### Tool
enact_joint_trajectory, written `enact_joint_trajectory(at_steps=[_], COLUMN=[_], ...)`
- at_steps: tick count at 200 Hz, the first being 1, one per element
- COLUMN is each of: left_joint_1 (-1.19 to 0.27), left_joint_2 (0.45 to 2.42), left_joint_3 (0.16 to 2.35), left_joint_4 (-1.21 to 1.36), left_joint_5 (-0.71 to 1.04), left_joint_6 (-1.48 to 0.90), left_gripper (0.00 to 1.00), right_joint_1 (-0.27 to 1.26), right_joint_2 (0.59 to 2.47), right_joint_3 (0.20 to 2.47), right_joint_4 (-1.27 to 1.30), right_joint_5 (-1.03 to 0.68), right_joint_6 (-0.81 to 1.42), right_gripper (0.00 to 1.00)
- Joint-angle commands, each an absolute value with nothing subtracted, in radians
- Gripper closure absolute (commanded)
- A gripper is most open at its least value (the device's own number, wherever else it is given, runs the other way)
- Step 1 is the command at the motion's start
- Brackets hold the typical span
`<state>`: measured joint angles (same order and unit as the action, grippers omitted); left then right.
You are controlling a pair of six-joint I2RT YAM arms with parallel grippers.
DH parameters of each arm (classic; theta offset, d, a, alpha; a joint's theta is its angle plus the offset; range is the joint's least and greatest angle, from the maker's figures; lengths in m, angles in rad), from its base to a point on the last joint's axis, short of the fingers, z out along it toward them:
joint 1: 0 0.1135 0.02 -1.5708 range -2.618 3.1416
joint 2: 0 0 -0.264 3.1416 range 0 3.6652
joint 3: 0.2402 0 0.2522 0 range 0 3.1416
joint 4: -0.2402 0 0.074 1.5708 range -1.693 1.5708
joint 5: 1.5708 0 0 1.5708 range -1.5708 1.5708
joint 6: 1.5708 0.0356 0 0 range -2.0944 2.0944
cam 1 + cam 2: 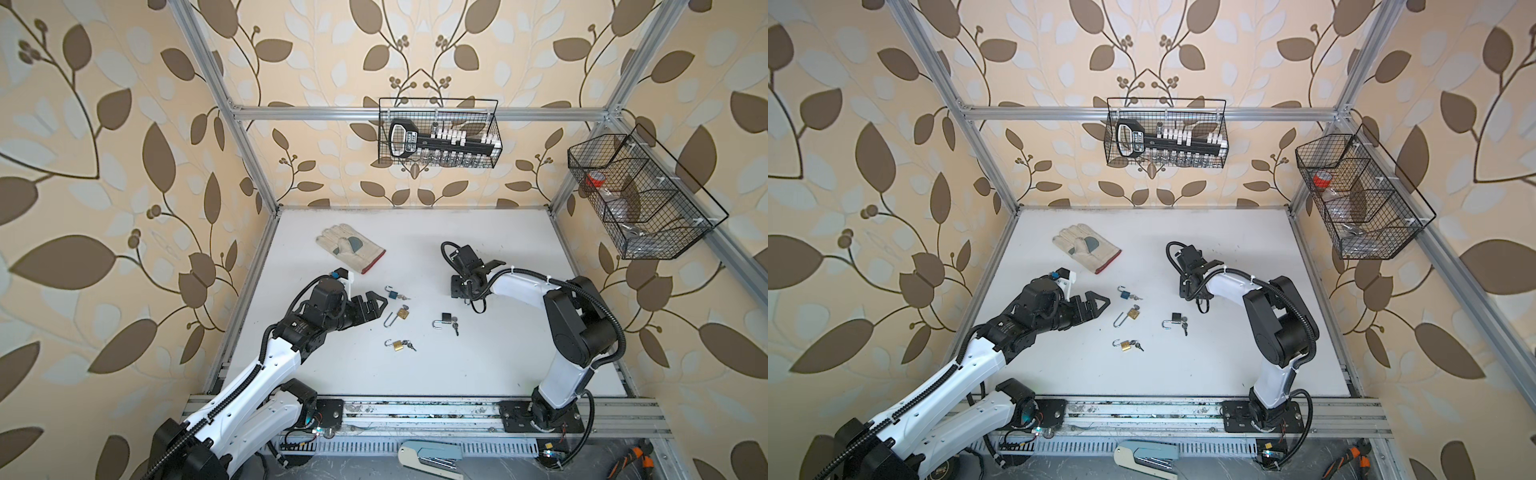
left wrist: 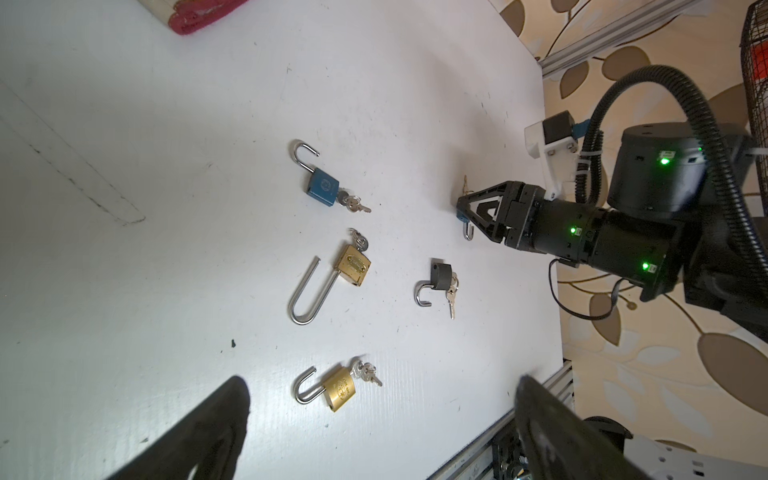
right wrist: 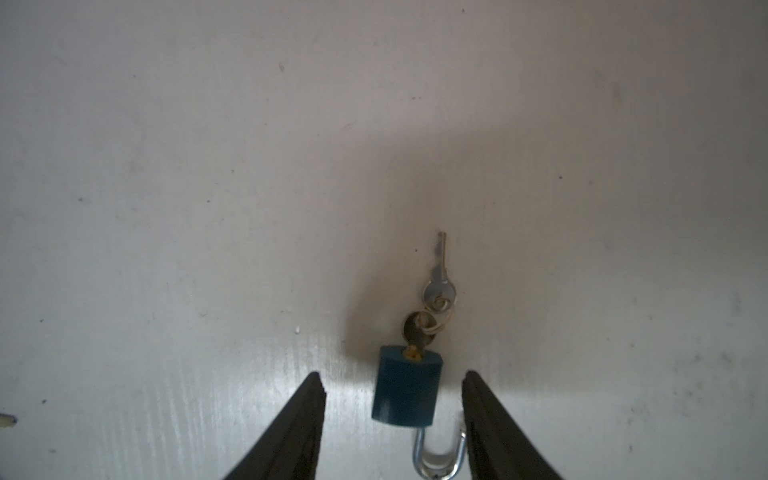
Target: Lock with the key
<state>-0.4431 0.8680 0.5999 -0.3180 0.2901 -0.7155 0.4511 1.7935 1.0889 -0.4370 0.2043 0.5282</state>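
Blue padlock [image 3: 405,388] inside half-open right gripper [image 3: 391,373], seemingly untouched; left gripper [image 2: 381,379] wide open, empty.

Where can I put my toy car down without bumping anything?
Bare table: the wide front strip between the small brass padlock and the front rail, and the back strip behind the glove. Crowded: the middle, where padlocks lie between the left gripper and right gripper.
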Motion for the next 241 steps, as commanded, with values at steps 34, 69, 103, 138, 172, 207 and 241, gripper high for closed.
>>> enact_joint_trajectory(at_steps=[34, 69, 103, 138, 172, 207, 241], left_joint_1=[-0.428, -0.428, -0.428, -0.428, -0.428, -0.428, -0.428], left_joint_2=[0.869, 0.872, 0.871, 0.877, 0.865, 0.865, 0.864], left_joint_3=[0.630, 0.630, 0.640, 0.650, 0.671, 0.703, 0.774], left_joint_4=[-0.311, -0.313, -0.322, -0.330, -0.357, -0.390, -0.441], left_joint_5=[0.318, 0.318, 0.318, 0.318, 0.311, 0.303, 0.278], left_joint_6=[-0.698, -0.702, -0.701, -0.699, -0.690, -0.677, -0.644], left_gripper=[0.01, 0.01, 0.01, 0.01, 0.01, 0.01, 0.01], right_joint_1=[0.428, 0.423, 0.423, 0.423, 0.423, 0.422, 0.422], right_joint_2=[1.830, 1.845, 1.841, 1.825, 1.792, 1.736, 1.575], right_joint_3=[1.082, 1.080, 1.063, 1.038, 1.005, 0.965, 0.921], right_joint_4=[-0.407, -0.406, -0.403, -0.400, -0.399, -0.394, -0.367], right_joint_5=[0.166, 0.154, 0.147, 0.145, 0.141, 0.152, 0.165], right_joint_6=[0.537, 0.530, 0.530, 0.532, 0.542, 0.545, 0.528], right_gripper=[0.50, 0.55, 0.57, 0.62, 0.70, 0.80, 0.87])
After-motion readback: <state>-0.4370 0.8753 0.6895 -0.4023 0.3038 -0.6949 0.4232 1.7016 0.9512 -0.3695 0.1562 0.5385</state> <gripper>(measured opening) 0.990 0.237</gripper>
